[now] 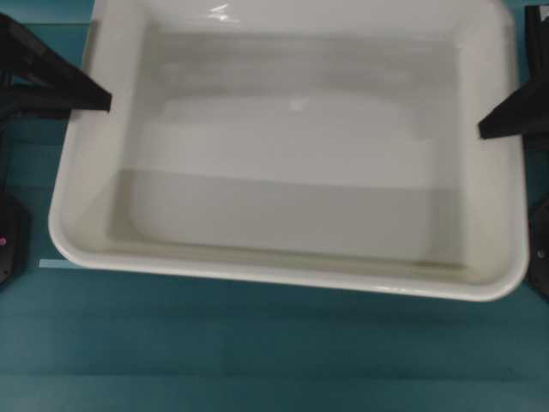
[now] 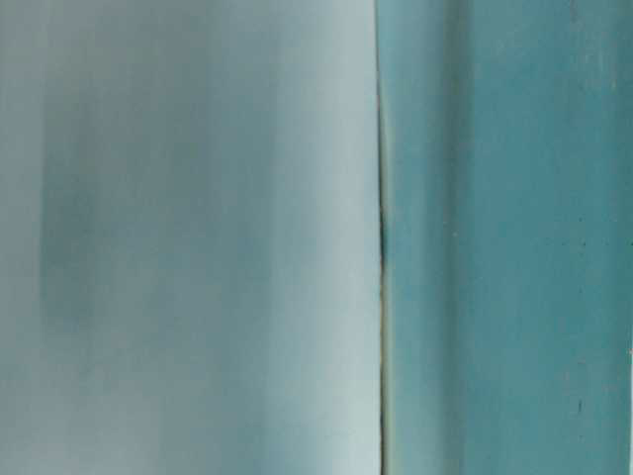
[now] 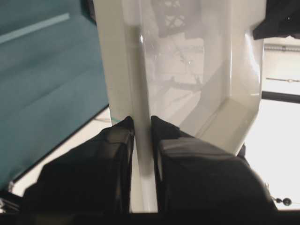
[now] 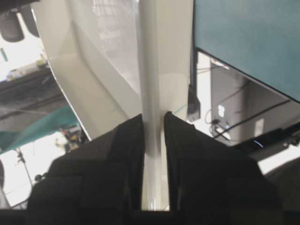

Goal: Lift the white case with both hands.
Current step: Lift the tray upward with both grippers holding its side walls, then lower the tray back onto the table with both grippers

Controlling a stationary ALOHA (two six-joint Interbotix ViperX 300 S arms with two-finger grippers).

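Note:
The white case (image 1: 292, 172), a big shallow tray with a rolled rim, fills most of the overhead view and looks raised above the teal table. My left gripper (image 1: 101, 99) reaches onto its left rim and my right gripper (image 1: 487, 127) onto its right rim. In the left wrist view the left gripper (image 3: 142, 123) is shut on the rim of the case (image 3: 178, 70), one finger on each side of the wall. In the right wrist view the right gripper (image 4: 153, 117) is shut on the opposite rim of the case (image 4: 103, 61) the same way. The case is empty.
The teal table (image 1: 257, 360) lies below the case, with a thin pale tape strip (image 1: 60, 264) by its front left corner. Dark arm parts show at the left edge (image 1: 9, 240) and the right edge (image 1: 540, 249). The table-level view is a blur of pale and teal.

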